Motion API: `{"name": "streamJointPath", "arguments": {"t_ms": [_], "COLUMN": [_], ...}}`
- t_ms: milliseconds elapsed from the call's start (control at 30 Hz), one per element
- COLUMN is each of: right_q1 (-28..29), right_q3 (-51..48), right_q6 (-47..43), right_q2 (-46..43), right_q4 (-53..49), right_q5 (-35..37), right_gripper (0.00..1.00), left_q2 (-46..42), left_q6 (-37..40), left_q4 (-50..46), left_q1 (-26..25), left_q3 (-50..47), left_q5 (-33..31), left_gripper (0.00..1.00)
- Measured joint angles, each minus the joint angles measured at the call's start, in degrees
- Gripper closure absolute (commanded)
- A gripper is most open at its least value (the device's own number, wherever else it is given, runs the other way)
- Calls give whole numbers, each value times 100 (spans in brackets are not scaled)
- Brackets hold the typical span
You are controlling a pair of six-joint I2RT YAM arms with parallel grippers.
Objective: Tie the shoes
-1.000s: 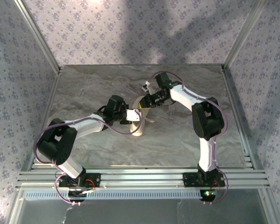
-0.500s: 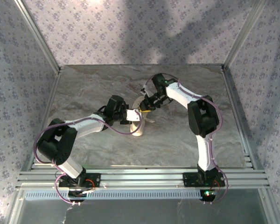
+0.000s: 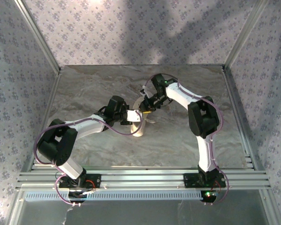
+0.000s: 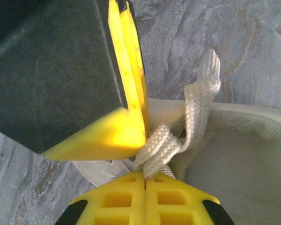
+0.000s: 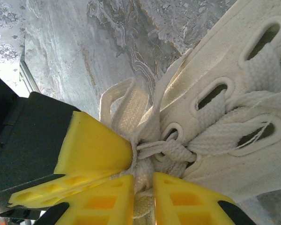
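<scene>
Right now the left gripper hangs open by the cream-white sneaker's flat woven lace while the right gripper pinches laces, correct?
No: the left wrist view shows the left gripper shut on the flat woven lace; the right gripper is part open around the laces.

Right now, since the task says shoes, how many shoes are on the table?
1: a cream sneaker at the middle of the table. The left arm and right arm hide small patches of it.

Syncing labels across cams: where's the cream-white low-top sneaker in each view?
Top external: cream-white low-top sneaker, centre of grey marbled table.
Left wrist: sneaker lower right, knit fabric.
Right wrist: sneaker upper right, eyelets showing.
Shared landmark: white flat lace, bunched against the sneaker, both wrist views.
</scene>
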Motion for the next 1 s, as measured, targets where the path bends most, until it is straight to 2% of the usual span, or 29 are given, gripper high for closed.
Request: {"name": "streamJointPath", "arguments": {"t_ms": [200, 367, 700, 1000], "right_q1": [96, 170, 85, -214], "right_q3": [131, 299, 264, -201], "right_q6": [-90, -205, -98, 111], "right_q2": [90, 234, 192, -391], "right_q4": [-146, -315, -155, 446], "right_q5": [79, 297, 356, 420], "right_gripper": [81, 100, 100, 100], "left_q2": [0, 0, 0, 0], "left_q6": [20, 66, 87, 87], "left_q4": [-7, -31, -37, -37], "left_q1": [-17, -24, -44, -46], "left_q3": [0, 0, 0, 0], "left_q5": [-46, -90, -131, -133], "left_gripper": [100, 100, 100, 100]}}
